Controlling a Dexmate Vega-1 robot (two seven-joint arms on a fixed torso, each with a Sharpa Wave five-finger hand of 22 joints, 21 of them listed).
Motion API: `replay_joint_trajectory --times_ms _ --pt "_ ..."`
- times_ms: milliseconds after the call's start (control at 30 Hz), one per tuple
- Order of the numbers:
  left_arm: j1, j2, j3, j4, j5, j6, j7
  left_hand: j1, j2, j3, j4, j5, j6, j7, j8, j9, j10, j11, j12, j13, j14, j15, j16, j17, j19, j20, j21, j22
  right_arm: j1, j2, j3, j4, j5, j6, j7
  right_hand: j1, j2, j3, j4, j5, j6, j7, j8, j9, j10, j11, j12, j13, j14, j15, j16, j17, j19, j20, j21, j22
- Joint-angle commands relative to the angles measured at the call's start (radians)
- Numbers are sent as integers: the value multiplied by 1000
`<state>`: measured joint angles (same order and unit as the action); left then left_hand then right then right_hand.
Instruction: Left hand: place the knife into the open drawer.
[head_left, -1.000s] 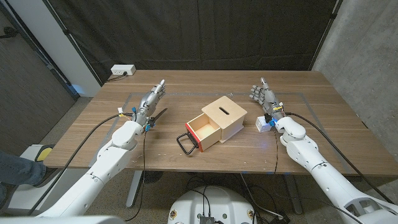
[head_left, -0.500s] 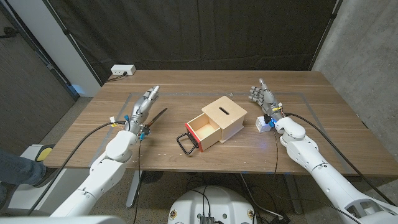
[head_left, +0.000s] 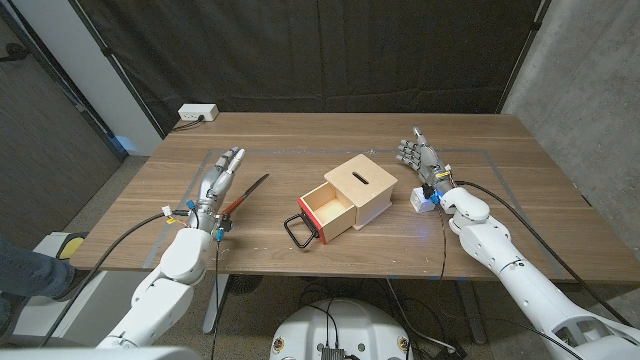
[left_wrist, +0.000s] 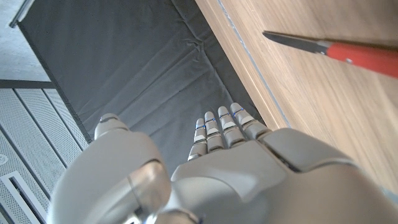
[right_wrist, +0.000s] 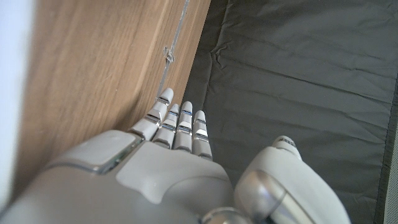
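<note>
1. Red-handled and dark-bladed, the knife (head_left: 243, 194) is seen lying on the wooden table (head_left: 520, 150), untouched, just beside the left hand (head_left: 216, 179) on the side that faces the drawer.
2. Its long axis is set at a slant: the handle end lies nearer the wrist of that hand, and the blade tip points away past the fingertips, roughly along the line of the outstretched fingers.
3. The left hand is held with fingers straight and close together, and nothing is gripped in it (the left wrist view shows the knife (left_wrist: 336, 46) lying apart from the fingers (left_wrist: 219, 127), on the table off to their side).
4. The open drawer (head_left: 327, 210) of the small wooden box (head_left: 361, 187) is found farther out on the same side as the knife, so the knife lies between the left hand and its goal.
5. The right hand (head_left: 420, 155) is seen well beyond the box, fingers extended and holding nothing; the left hand is clearly the nearer to the knife.
6. The coming move is judged to be a drawing back of the left hand, leftward and away from the knife, with the grasp across the slanted axis still to come; pick-up has not yet been made, so the task is barely begun.
</note>
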<state>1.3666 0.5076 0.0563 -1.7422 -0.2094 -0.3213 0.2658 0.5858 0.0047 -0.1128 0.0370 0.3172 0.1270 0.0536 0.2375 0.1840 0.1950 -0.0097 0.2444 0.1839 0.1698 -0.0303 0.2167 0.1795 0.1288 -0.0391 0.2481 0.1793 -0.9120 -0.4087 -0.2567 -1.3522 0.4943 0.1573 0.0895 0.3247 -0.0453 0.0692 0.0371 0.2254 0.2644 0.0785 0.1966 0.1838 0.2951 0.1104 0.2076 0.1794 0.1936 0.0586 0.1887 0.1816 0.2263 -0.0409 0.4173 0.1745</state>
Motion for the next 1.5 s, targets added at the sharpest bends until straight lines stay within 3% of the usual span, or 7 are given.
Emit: replay_joint_trajectory --times_ms 33,300,667,867,933,1100,1500 --pt "124 -37 -72 -103 131 59 122 7 6 2 -7 0 14 0 9 4 10 2 2 5 13 2 6 3 9 -31 6 5 27 13 -15 37 -1 -5 34 9 3 2 -5 2 10 4 3 6 12 -1 5 4 9 1 4 3 12 -1 -7 3" --pt "177 -59 -106 -172 265 153 214 25 13 7 -14 0 29 2 12 4 15 5 0 5 17 6 3 3 13 -29 5 5 24 9 -19 22 -6 -21 30 9 4 2 -6 1 11 3 3 6 12 1 5 4 9 1 3 3 14 -1 -9 3" --pt "233 -116 -103 -311 516 477 381 75 27 21 -37 -3 62 13 14 4 45 29 0 5 29 36 -4 3 20 -6 2 7 42 17 -33 42 -12 -32 40 10 5 1 -7 0 13 3 3 6 12 -1 5 4 9 1 3 3 15 -1 -14 3" --pt "220 -140 -82 -336 615 607 450 134 39 36 -64 -13 120 29 21 5 104 52 7 5 71 72 -2 1 24 -9 -5 7 55 20 -38 55 -14 -35 48 10 5 0 -7 0 13 2 3 6 14 1 5 4 10 0 3 3 15 -1 -17 4" --pt "212 -138 -78 -336 625 632 449 154 43 41 -74 -16 131 33 22 5 114 57 6 5 81 80 -2 1 26 3 -6 6 56 21 -38 56 -14 -35 49 10 5 0 -8 0 13 2 3 6 13 0 5 4 10 2 3 3 15 -1 -18 4" --pt "191 -136 -50 -339 666 719 454 185 48 50 -90 -21 141 36 20 5 130 57 5 5 89 85 -5 0 23 29 -10 6 53 24 -37 60 -14 -23 53 10 6 0 -8 -1 14 1 3 6 13 0 5 4 10 2 3 3 16 -1 -19 4" --pt "142 -126 39 -354 802 967 487 230 46 58 -115 -30 166 31 19 5 157 57 4 6 107 105 -7 0 48 42 -6 7 77 40 -44 98 -20 -4 63 11 8 0 -9 -1 16 2 3 6 15 2 5 4 12 2 3 3 17 -1 -24 4"
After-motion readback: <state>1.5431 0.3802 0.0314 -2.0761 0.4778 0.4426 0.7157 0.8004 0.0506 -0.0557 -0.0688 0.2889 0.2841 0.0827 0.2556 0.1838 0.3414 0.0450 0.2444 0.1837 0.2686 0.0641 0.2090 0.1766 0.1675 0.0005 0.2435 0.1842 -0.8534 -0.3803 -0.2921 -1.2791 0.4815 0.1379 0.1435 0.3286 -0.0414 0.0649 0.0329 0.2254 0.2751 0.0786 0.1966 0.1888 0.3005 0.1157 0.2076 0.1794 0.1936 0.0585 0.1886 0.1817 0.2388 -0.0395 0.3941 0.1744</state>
